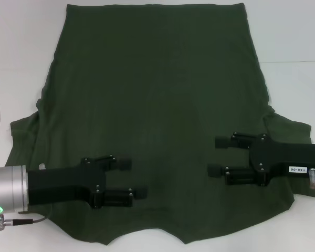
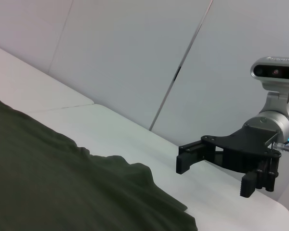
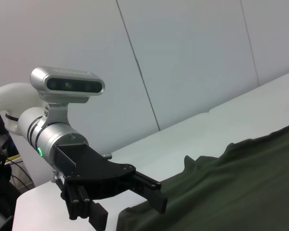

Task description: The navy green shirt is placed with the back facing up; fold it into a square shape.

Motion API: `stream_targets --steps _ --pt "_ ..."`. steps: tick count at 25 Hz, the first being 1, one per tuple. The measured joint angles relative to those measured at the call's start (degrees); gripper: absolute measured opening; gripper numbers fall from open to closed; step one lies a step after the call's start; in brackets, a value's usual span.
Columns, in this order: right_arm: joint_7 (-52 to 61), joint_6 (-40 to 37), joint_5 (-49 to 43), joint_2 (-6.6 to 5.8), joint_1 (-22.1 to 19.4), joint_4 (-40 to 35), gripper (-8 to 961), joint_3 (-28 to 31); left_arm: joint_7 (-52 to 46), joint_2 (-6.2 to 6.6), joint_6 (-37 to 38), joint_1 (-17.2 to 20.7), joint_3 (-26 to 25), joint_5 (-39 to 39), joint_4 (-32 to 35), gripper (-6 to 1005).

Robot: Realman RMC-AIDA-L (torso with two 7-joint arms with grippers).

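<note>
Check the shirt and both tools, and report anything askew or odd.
Nothing is damaged. The shirt lies spread flat, back up, with slight rumpling at the sleeve edges. The left tool and right tool hang open over the shirt's near half, pointing inward at each other, gripping nothing.

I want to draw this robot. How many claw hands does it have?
2. The left gripper hovers open over the navy green shirt near its left sleeve; the right gripper hovers open over its right side.
</note>
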Motion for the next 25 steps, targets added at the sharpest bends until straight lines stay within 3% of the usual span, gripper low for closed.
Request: stream_targets --steps 12,25 --pt "-0.31 -0.10 0.31 0.14 0.21 -0.04 898 -0.03 0.00 0.04 -0.19 -0.23 -0.22 -0.15 0.00 950" --pt "0.33 -0.17 2.90 0.49 -0.15 0.00 896 0.08 -6.03 0.03 -8.06 -0.35 -8.71 -1.67 -0.21 949"
